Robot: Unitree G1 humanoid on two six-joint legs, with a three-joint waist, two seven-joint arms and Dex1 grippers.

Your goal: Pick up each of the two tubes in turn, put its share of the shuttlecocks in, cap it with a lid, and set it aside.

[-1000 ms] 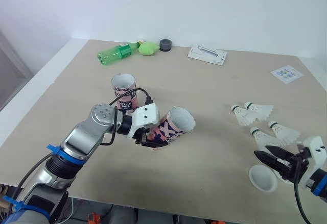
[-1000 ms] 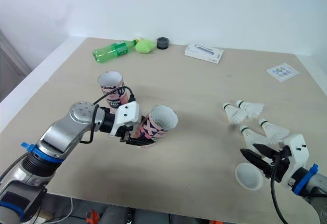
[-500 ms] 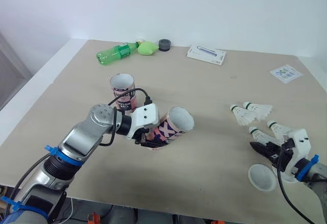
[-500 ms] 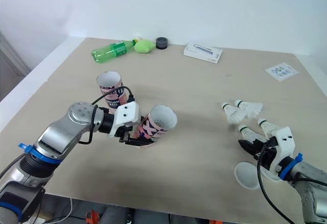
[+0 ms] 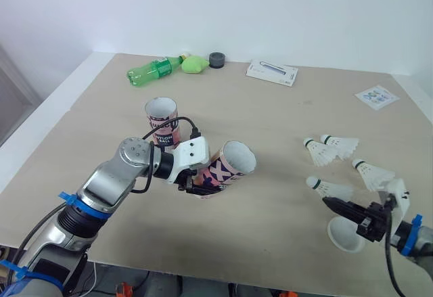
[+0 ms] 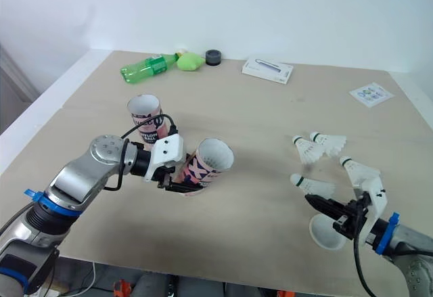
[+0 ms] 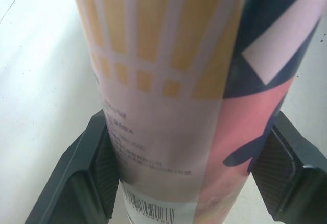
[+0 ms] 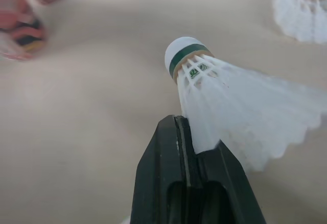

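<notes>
Jaws of the left gripper (image 5: 196, 187) clamp the pink patterned cardboard tube (image 5: 226, 168), tilting its open mouth toward 2 o'clock for loading, while the right gripper (image 5: 333, 204), at the tube's 3 o'clock, pinches a white feathered shuttlecock (image 5: 328, 189) by its skirt, cork aimed at 9 o'clock.

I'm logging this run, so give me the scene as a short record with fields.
left gripper: shut on tilted tube, mouth open
right gripper: shut on held shuttlecock, by its feathers
upright tube: standing beyond tilted tube, uncapped
loose shuttlecocks: three on table
lid: on table beside right gripper
</notes>
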